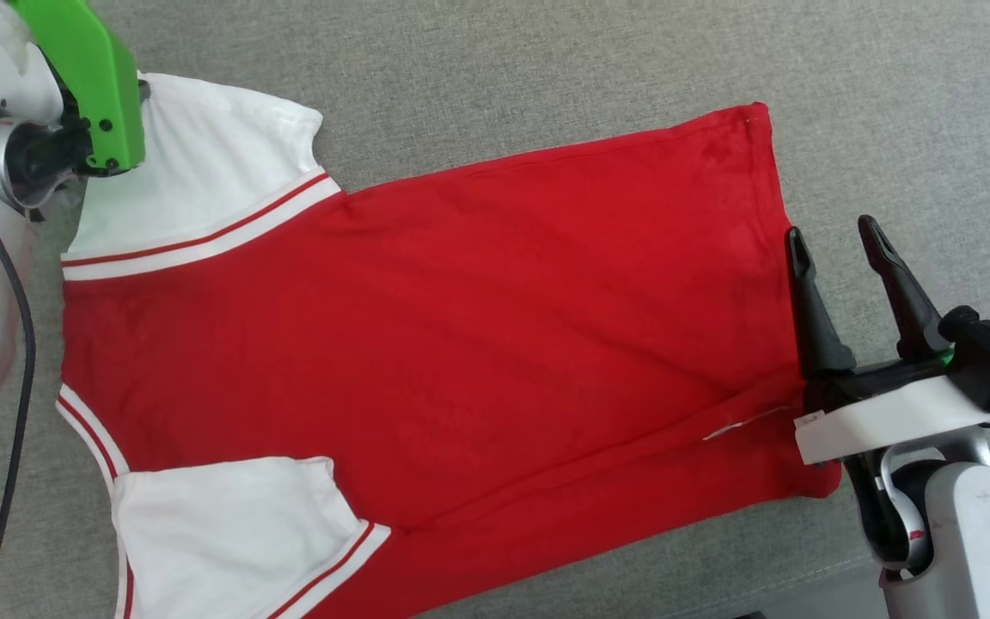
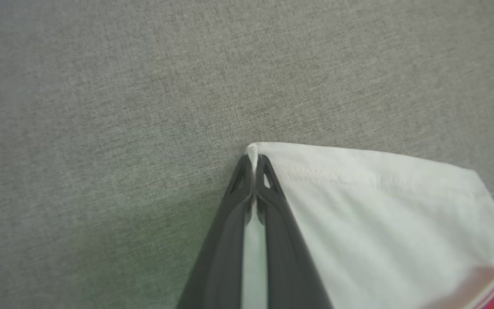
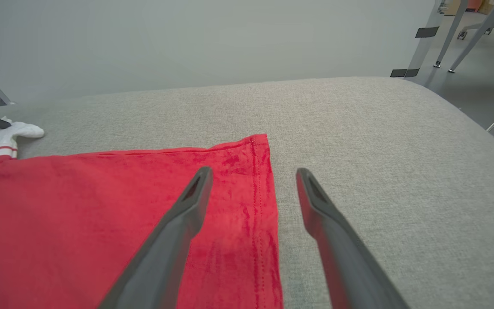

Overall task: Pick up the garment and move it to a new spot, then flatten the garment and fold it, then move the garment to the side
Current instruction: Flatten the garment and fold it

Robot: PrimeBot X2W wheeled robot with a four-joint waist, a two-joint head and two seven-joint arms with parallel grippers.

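Observation:
The garment [image 1: 426, 335] lies flat on the grey cushion with its near side and sleeve folded in, red body across the middle, white sleeves at the left. My left gripper [image 2: 253, 161] is shut on the corner of the far white sleeve [image 2: 384, 214], a pinch of white cloth showing between the fingertips. In the head view a green cover [image 1: 91, 77] hides those fingers at the top left. My right gripper [image 1: 834, 236] stands open at the garment's hem [image 3: 257, 206]; one finger is over the red cloth, the other over bare cushion [image 3: 380, 171].
The grey fabric cushion [image 1: 495, 60] extends beyond the shirt on the far side and right. Its right edge rounds off toward a floor with metal chair legs [image 3: 457, 38]. A pale wall [image 3: 187, 38] stands behind.

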